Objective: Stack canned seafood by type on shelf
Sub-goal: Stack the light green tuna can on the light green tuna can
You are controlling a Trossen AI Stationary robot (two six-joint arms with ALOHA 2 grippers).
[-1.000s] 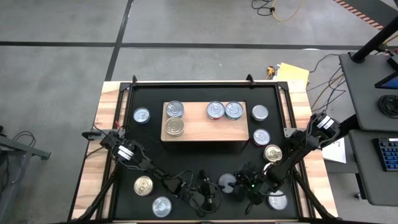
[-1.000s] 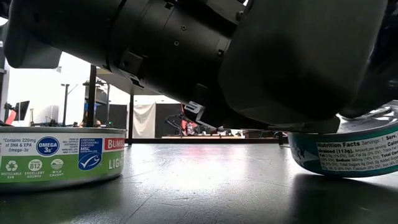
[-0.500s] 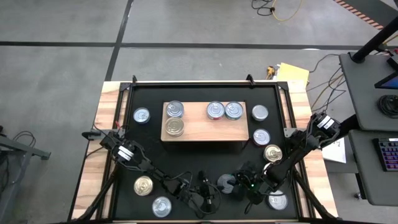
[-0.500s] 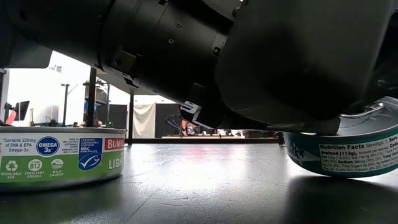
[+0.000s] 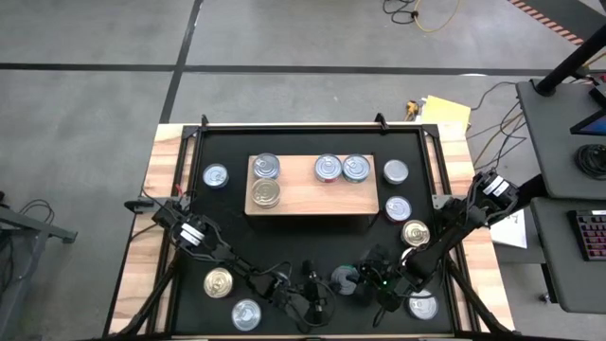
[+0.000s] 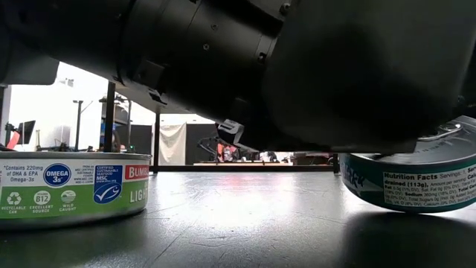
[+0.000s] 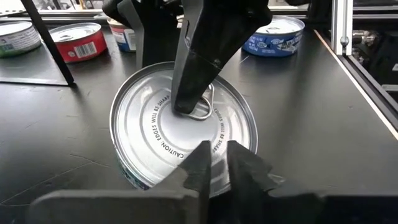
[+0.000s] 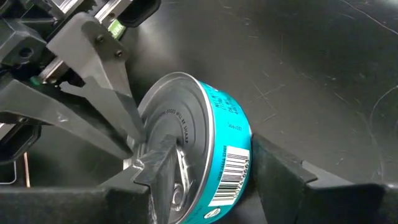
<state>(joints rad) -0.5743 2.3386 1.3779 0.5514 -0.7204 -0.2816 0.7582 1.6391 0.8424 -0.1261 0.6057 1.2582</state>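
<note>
1. Both grippers meet at the 6 o'clock edge of the worktop (image 5: 407, 142), on one teal-labelled can (image 8: 217, 162).
2. Right gripper (image 8: 205, 180): fingers straddle the can, one on the lid, one on the outside. The can is tilted up on edge in the low view, and the fingers pinch its rim and side wall.
3. Left gripper (image 7: 214, 163): fingers nearly pressed together, a thin gap between them, tips at the lid edge. Holds nothing; likely steadying the can or backing off so the right can lift.
4. Shelf (image 5: 312, 197) sits toward 12 o'clock and carries four cans: two at its left end, two side by side right of centre. Bare wood between the groups and along the near edge.
5. Loose cans ring the shelf at 3 and 9 o'clock, and more sit low left near the left arm. The lift path to the shelf looks open straight up the middle.
6. Risk: an edge-only grip on a tilted can may slip.
</note>
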